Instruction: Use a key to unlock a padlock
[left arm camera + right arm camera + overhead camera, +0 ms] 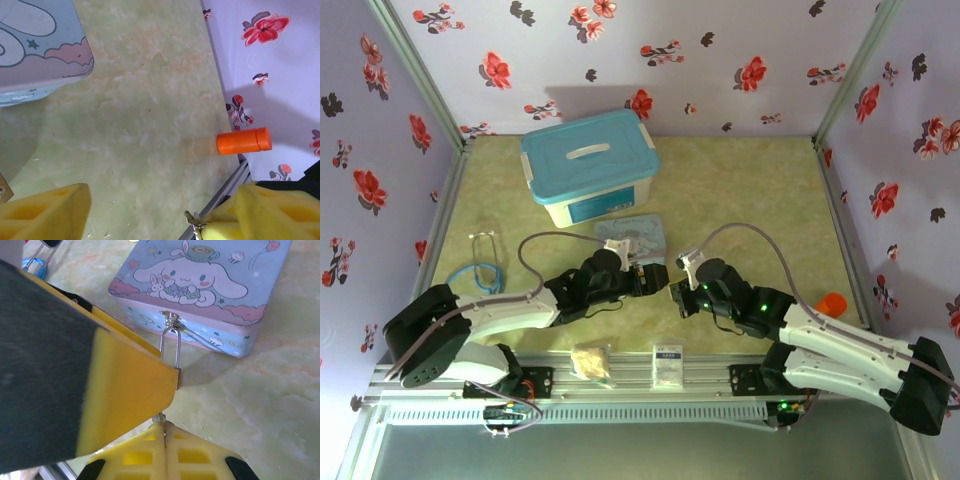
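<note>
The padlock (178, 355) hangs by its shackle from the clasp of the tin (200, 280), which lies about the middle of the worktop (280, 405). Its brass body is almost hidden behind one finger of the left gripper (658, 279), which sits right against it. In that gripper's own wrist view the fingers stand well apart over bare worktop. I read it as open and cannot tell that it has any hold on the padlock.

The right gripper (165, 432) is pressed tight together, just below the padlock. A thin sliver of metal, most likely the key (163, 419), is pinched at its tips and points up at the padlock's underside. Whether the tip has entered the keyhole is hidden.

Both shackle legs run down to the body, so the lock looks closed. The key is in hand and brought close. Steadying, inserting and turning seem left to do.
</note>
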